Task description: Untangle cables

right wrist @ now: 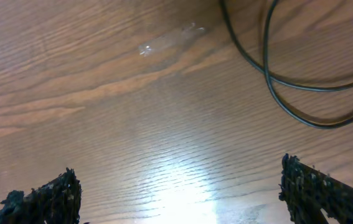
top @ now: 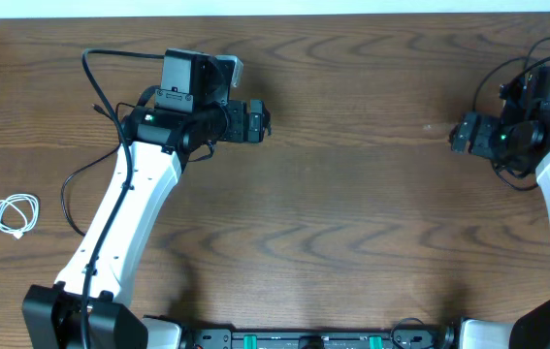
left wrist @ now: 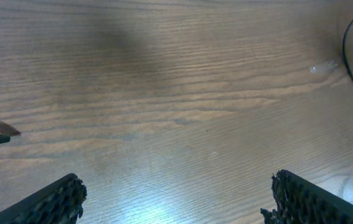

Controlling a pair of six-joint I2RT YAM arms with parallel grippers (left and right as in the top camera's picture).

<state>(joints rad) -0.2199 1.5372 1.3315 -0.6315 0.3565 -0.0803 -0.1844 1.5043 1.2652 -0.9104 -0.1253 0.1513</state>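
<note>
**Jaws Wide, Cables at the Edges**

The left gripper and the right gripper each hold their jaws far apart, gripping nothing. The short white cable lies coiled at the left edge of the overhead frame. A black cable loops across the upper right of the right wrist view.

A brown wood-grain table fills nearly every view. A pale strip runs beyond its far edge. Overhead light leaves a soft white glare on the varnish.
</note>
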